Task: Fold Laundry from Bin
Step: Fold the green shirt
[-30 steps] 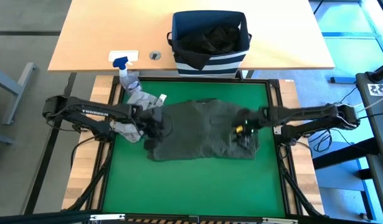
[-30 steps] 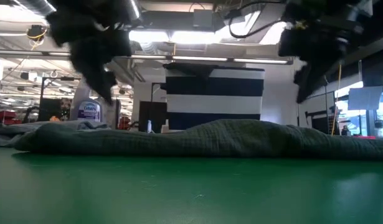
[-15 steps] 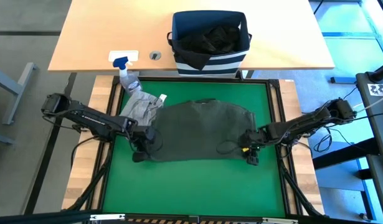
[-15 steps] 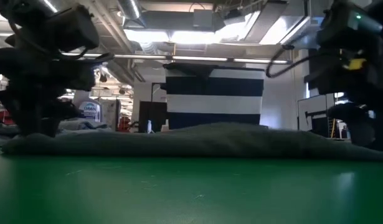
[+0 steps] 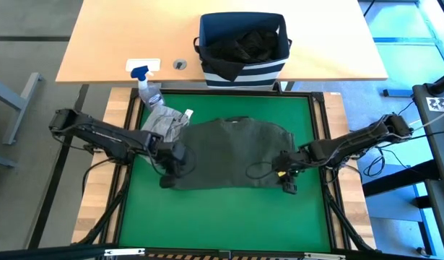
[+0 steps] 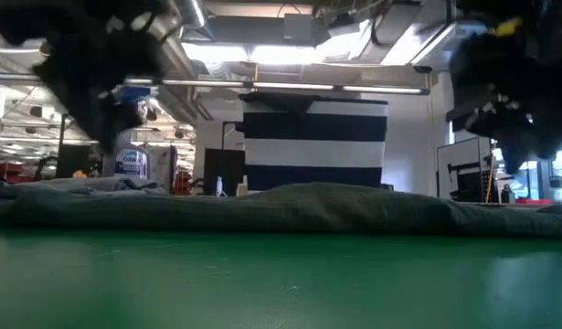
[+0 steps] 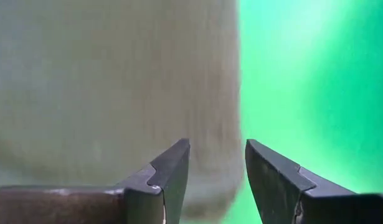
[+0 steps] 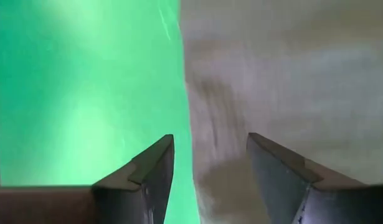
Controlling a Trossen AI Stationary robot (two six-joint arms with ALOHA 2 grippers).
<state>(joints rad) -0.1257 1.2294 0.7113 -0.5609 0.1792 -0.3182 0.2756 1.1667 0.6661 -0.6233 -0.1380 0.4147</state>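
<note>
Since half a second ago both arms have eased inward along the near hem, the left gripper (image 5: 172, 165) and the right gripper (image 5: 285, 175) now sitting over the two lower corners of the dark olive green knitted garment (image 5: 232, 153). It lies spread flat on the green table mat (image 5: 229, 217), probably laid out so its edges can be taken for a fold. Each pincer stands apart with nothing between its fingers: in the left wrist view the cloth's edge (image 7: 222, 93) runs just ahead of the gap, and the right wrist view shows the same. A crumpled light grey cloth garment (image 5: 162, 121) rests beside the olive one. The navy white-striped fabric bin (image 5: 243, 45) stands well beyond, black laundry (image 5: 245, 43) inside.
</note>
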